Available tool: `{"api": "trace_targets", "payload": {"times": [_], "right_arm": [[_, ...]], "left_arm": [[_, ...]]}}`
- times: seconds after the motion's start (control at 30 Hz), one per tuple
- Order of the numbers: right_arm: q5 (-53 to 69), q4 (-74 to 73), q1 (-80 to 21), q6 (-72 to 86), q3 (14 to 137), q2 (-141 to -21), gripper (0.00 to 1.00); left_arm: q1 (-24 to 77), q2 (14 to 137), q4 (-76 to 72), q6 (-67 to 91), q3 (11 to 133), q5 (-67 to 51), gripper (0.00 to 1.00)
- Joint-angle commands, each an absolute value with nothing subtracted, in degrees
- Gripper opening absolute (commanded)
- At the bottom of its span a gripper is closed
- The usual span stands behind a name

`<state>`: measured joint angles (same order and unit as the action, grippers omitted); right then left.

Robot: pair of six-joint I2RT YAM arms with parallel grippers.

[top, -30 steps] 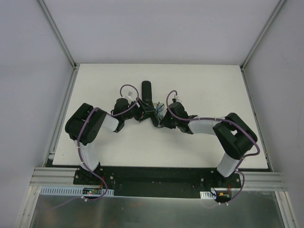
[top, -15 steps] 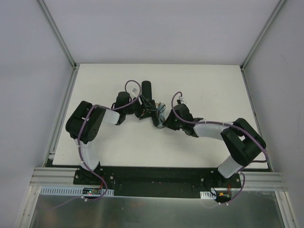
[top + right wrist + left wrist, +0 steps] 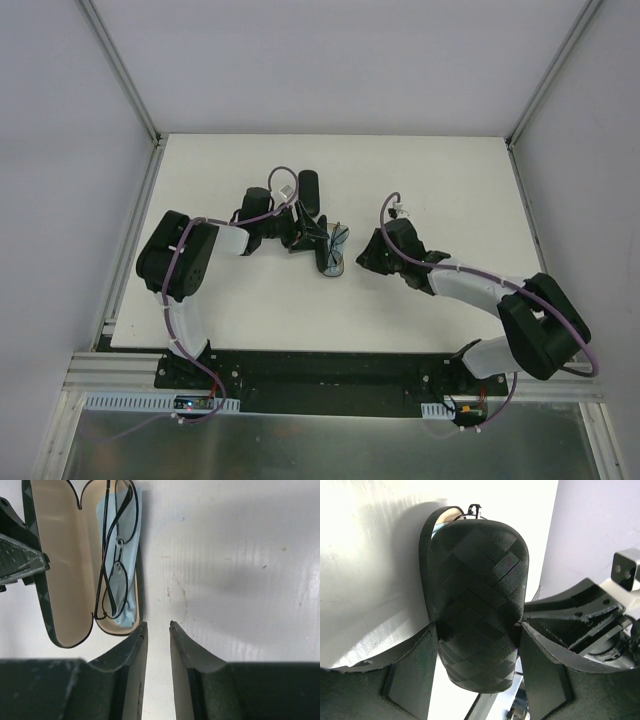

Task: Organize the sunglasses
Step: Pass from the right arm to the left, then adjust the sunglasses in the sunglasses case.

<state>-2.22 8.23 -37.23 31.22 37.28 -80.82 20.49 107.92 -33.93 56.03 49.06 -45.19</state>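
The thin dark wire-framed sunglasses (image 3: 119,575) lie folded on a light-blue cloth (image 3: 131,530) inside an open black case (image 3: 65,555) with a beige lining. From above, that case (image 3: 335,252) sits mid-table. My left gripper (image 3: 305,238) is shut on the case's woven black lid (image 3: 480,580) and holds it up; in its own view the left gripper (image 3: 477,625) has a finger on each side of the lid. My right gripper (image 3: 157,625) is empty, its jaws a narrow gap apart, over bare table just right of the case (image 3: 366,257). The orange sunglasses are out of view.
A second black oval case (image 3: 308,188), closed, lies just behind the open one. The white table (image 3: 450,180) ends at grey walls left, right and behind. Both arms' bases stand near the table's front edge.
My right gripper has pulled back to the right, away from the open case, leaving the wire-framed sunglasses inside. My left gripper has barely moved, still holding the lid.
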Motion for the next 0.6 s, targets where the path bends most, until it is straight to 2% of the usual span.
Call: {"api": "trace_targets", "payload": {"times": [0.0,0.4,0.57], "right_arm": [[1.91,5.54,-36.47,25.93,41.91,-80.50,0.28],[11.95,5.80,-34.63,27.42,53.25,-93.59,0.28],[12.65,8.34,-34.54,30.58,53.71,-97.20,0.28]], "left_arm": [[20.13,106.79,-32.08,52.47,48.87,-50.36,0.50],[21.27,107.31,-39.28,50.80,45.79,-52.29,0.48],[21.27,106.96,-42.01,51.06,44.39,-52.29,0.48]]}}
